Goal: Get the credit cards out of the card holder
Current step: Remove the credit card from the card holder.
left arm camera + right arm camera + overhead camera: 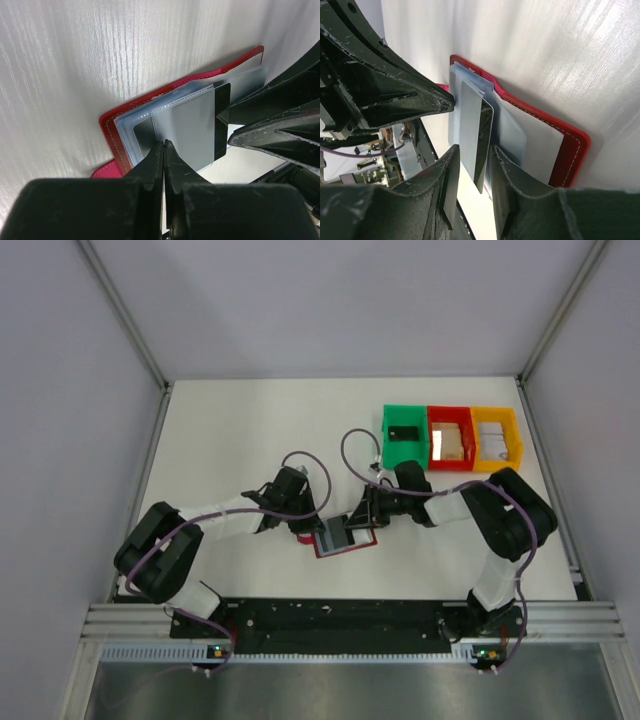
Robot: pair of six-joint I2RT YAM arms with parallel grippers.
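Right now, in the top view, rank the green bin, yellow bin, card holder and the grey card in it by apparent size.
1. Green bin and yellow bin: alike, unranked.
2. Card holder: slightly smaller, partly hidden, so unsure.
3. Grey card: smallest.

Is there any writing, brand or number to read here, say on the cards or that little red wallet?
None can be read. The grey plastic card and the dark red flat card holder show no print; whatever lies in the row of green, red and yellow plastic bins is too small to tell.
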